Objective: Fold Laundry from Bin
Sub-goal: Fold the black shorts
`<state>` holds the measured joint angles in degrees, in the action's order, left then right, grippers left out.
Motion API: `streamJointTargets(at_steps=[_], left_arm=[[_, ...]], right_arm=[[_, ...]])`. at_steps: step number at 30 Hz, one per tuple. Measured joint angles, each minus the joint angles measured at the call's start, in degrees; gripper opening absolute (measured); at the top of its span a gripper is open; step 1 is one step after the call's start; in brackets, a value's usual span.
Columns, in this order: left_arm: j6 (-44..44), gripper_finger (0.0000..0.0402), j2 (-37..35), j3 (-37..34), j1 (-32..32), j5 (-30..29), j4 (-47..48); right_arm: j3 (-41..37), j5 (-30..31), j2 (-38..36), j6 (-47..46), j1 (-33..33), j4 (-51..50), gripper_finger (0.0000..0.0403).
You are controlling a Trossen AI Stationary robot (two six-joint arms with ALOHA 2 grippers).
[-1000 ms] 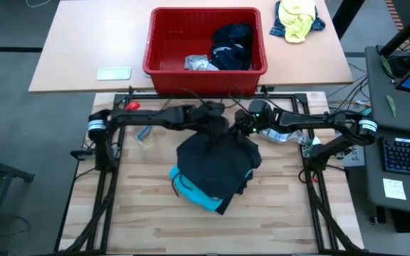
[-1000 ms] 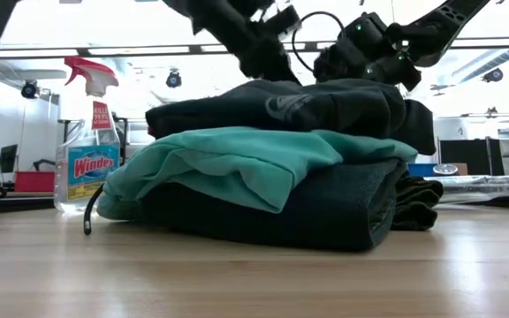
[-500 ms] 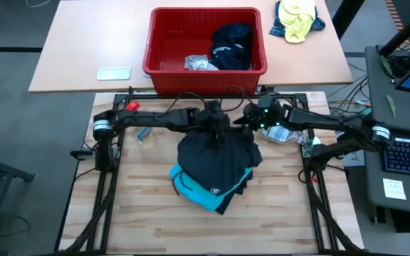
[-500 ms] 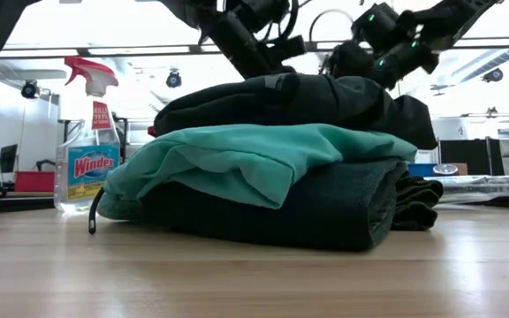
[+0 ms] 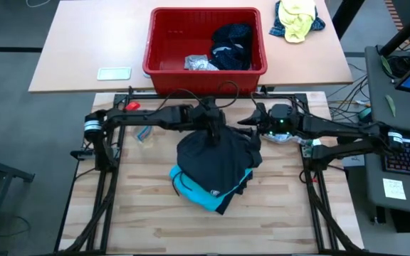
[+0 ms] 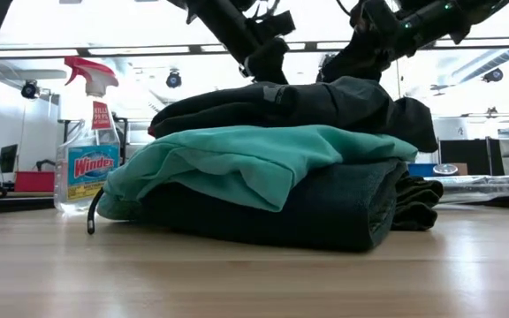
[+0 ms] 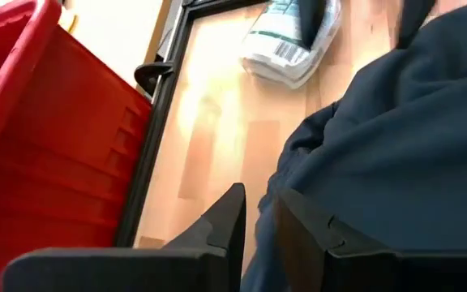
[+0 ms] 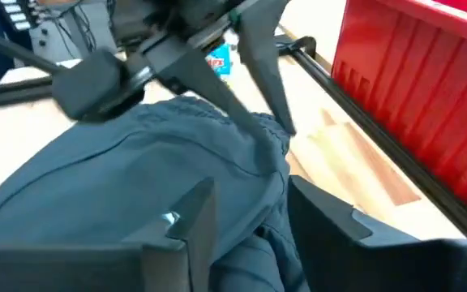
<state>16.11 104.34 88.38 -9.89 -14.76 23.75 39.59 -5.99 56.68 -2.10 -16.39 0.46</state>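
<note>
Stack of folded soft garments (image 5: 216, 171) sits mid-table on the pale wooden slatted table (image 5: 155, 220): black top garment (image 6: 307, 102) over a turquoise shirt (image 6: 237, 159) over a dark grey one (image 6: 325, 208); long axis of the stack runs roughly from the bin side toward the near edge, skewed a little; red plastic rectangular bin (image 5: 164, 67) stands beyond the table's far edge, dark and pale garments (image 5: 230, 46) in it yet to be folded; both grippers sit at the stack's far edge, bin side; left gripper (image 5: 213, 131) is right over the black garment's far edge, fingers (image 7: 225, 223) a narrow slit apart, nothing between them (cloth just beside); right gripper (image 5: 256, 121) is just off the far right corner, fingers (image 8: 197, 219) part-open, straddling a fold of dark cloth but not clamped that I can see; next garment lies bin-ward of both, arms about equally near.
</note>
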Motion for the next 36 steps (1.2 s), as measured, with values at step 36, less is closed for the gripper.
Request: streamJointTargets(at_steps=[36], left_arm=[[-21.43, 0.0042, -2.22, -2.67, 16.43, -5.87, 12.08]], right_arm=[[-11.86, -3.24, 1.42, 6.25, 4.55, 18.80, 0.0009]])
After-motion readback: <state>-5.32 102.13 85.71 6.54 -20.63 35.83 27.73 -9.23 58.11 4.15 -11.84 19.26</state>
